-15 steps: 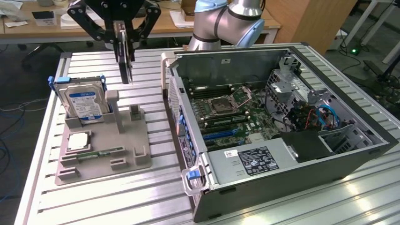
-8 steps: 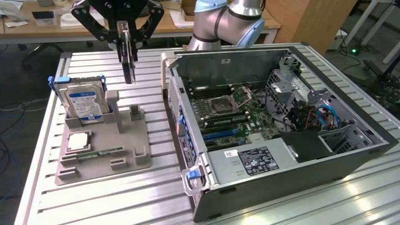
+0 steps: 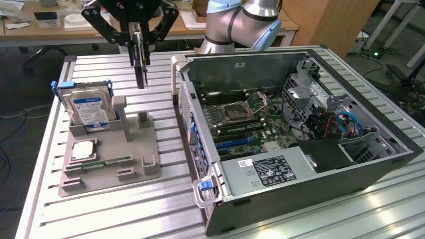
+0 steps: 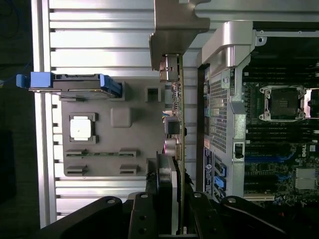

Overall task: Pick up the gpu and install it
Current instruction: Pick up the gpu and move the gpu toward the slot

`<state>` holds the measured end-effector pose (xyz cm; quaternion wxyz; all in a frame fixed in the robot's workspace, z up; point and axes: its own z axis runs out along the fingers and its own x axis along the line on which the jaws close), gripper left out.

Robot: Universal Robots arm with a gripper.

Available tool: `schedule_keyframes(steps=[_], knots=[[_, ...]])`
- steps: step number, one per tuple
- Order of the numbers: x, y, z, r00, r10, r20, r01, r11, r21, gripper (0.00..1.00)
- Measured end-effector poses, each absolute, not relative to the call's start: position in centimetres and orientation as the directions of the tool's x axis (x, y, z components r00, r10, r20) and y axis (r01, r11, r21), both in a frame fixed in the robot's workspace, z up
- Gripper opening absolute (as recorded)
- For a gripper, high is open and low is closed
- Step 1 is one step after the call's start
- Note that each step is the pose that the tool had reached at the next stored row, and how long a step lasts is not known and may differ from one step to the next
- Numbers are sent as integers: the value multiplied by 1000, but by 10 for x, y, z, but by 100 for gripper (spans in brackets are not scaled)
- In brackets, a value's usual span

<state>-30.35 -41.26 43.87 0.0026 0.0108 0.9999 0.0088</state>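
The fingers [image 3: 135, 41] are clamped on the upper edge of the gpu [image 3: 140, 77], which hangs upright below them, above the grey holder [image 3: 133, 167] and beside the open computer case [image 3: 371, 117]; I judge it best carried plumb and firmly gripped, so its edge meets the slot squarely.

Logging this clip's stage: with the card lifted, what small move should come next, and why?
Probably shift sideways toward the open case: the gripper holds the gpu upright, clear above the grey holder, beside the case, not over its motherboard.
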Motion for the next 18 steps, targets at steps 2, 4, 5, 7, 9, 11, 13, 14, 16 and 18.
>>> schedule_keyframes(steps=[2,4,5,7,9,11,13,14,16,18], knots=[[-302,-413,439,-1000,22,-5,22,1000,18,28],[-300,-413,439,-1000,22,-5,22,1000,18,28],[-299,-413,439,-1000,22,-5,22,1000,18,28],[-298,-413,438,-1000,22,-5,22,1000,18,28],[-296,-413,438,-1000,22,-5,22,1000,18,28],[-295,-413,438,-1000,22,-5,22,1000,18,28],[-293,-413,438,-1000,22,-5,22,1000,18,28],[-292,-413,438,-1000,22,-5,22,1000,18,28],[-290,-413,438,-1000,22,-5,22,1000,18,28],[-288,-413,438,-1000,22,-5,22,1000,18,28]])
